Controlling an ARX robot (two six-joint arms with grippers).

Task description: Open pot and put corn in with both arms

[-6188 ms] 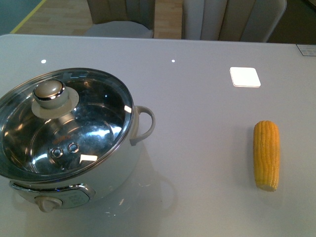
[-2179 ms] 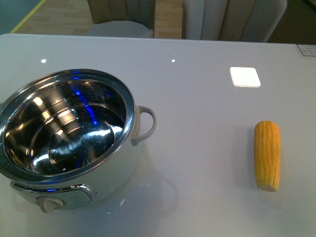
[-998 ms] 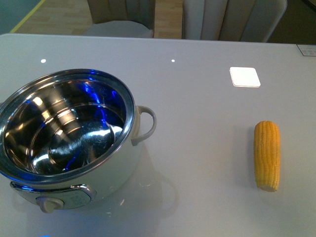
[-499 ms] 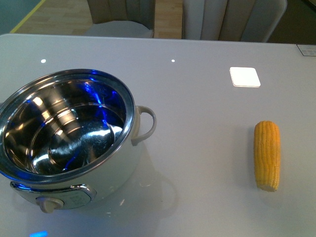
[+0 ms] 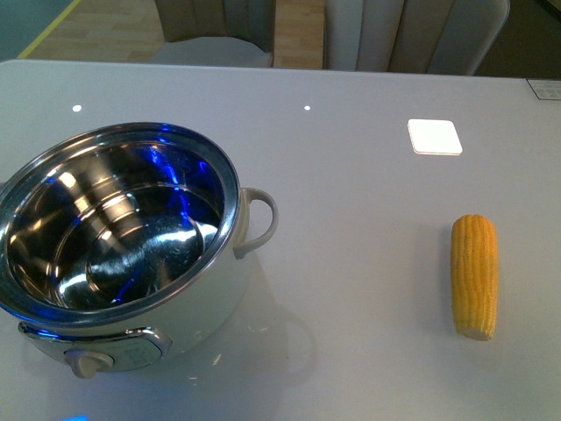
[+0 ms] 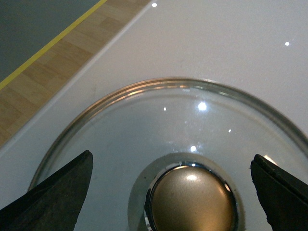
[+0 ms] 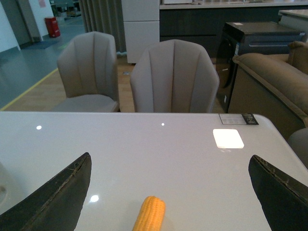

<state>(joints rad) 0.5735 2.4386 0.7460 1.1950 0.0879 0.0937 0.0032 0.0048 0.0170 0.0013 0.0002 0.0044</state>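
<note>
Your left gripper (image 6: pixel 172 161) has its jaws spread wide, holding nothing; only the two dark fingertips (image 6: pixel 57 197) show at the corners of the left wrist view. The lid knob (image 6: pixel 191 202), rounded and metallic, sits between them with a clear gap on each side, so no contact. That knob belongs to the glass lid (image 6: pixel 144 120), which lies flat on the white table (image 6: pixel 231 43) near its edge, with a wood floor (image 6: pixel 53 67) and a yellow line past the edge. Your right gripper (image 7: pixel 169 159) is also spread wide and empty, fingertips (image 7: pixel 62 192) at the view's corners. The corn (image 7: pixel 150 214) lies on the table between them in the picture, lower down and not touched, its near part cut off by the frame. Two grey chairs (image 7: pixel 173 77) stand beyond the far table edge, and a bright square light patch (image 7: pixel 228 138) shows on the tabletop. In the front view neither arm shows. The pot (image 5: pixel 123 254) stands open on the left with no lid on it, its steel inside empty with blue reflections, a side handle (image 5: pixel 257 219) toward the middle and the control knob (image 5: pixel 88 361) on the base facing you. The corn lies well apart to the right of the pot, flat on the table, lengthwise away from you.
</note>
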